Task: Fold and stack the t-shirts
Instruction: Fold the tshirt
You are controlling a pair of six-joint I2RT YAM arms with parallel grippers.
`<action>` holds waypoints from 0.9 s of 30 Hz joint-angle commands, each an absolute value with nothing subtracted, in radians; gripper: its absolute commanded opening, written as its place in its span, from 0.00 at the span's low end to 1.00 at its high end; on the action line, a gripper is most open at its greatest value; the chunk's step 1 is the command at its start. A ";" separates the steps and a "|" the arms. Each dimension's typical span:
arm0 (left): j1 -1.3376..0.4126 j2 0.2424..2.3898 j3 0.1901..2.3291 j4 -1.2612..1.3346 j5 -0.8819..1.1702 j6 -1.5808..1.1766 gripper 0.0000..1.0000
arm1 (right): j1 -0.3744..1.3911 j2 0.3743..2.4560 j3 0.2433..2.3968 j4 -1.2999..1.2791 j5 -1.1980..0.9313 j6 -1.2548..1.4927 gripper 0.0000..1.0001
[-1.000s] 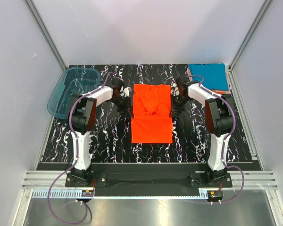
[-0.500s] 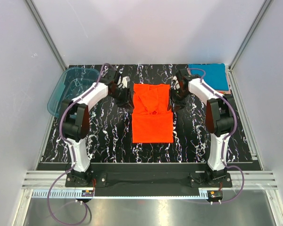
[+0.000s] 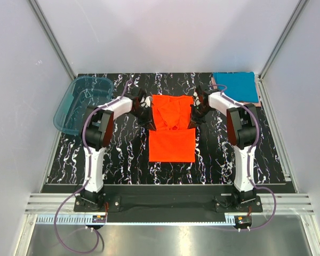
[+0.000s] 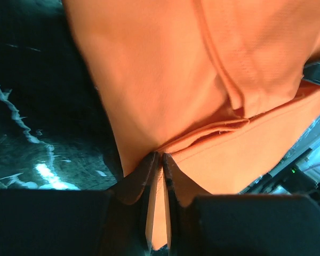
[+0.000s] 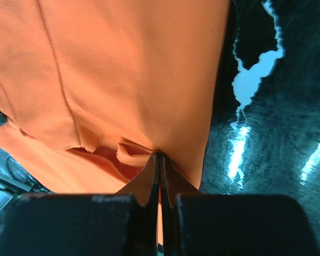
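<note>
The left pincer (image 4: 160,162) and right pincer (image 5: 160,160) each pinch one side of the orange-red t-shirt (image 3: 172,140), midway between the side edges of the worktop (image 3: 122,154).

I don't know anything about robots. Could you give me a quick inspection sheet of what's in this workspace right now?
Surface: black table with white marbling, flat; no spills seen.
Job's things: orange shirt lies mid-table, lower half flat, upper half bunched with folds. The teal shirt is folded square at the far right corner.
Clutter: a see-through teal tub sits tilted at the far left edge; its contents cannot be made out.
Grippers: left gripper is shut on the orange shirt's left edge. The right gripper is shut on its right edge.
Cables: purple cables run along both arms and loop near the bases, clear of the cloth.
Surroundings: plain pale walls with metal frame strips; nothing else seen.
</note>
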State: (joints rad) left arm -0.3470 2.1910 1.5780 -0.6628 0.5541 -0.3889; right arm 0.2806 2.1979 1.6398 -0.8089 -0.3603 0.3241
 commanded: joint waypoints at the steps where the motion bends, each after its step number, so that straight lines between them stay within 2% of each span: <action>1: -0.347 2.204 1.585 -0.686 0.407 -0.347 0.16 | 0.284 2.191 1.637 -0.801 -0.258 0.304 0.00; 5: -0.348 2.117 1.568 -0.686 0.416 -0.336 0.17 | 0.284 2.148 1.666 -0.845 -0.230 0.285 0.00; 11: -0.350 2.029 1.580 -0.683 0.440 -0.354 0.23 | 0.284 2.066 1.713 -0.858 -0.319 0.331 0.00; 17: -0.345 2.100 1.588 -0.664 0.459 -0.365 0.27 | 0.285 2.132 1.678 -0.833 -0.319 0.325 0.00; 24: -0.345 2.186 1.568 -0.681 0.381 -0.315 0.28 | 0.285 2.190 1.620 -0.813 -0.242 0.281 0.00; 27: -0.345 2.146 1.574 -0.687 0.353 -0.307 0.36 | 0.284 2.172 1.634 -0.825 -0.222 0.272 0.01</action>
State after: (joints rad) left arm -0.3458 2.1609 1.5768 -0.6861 0.4694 -0.3542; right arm 0.2806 2.1788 1.6272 -0.8314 -0.2955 0.3088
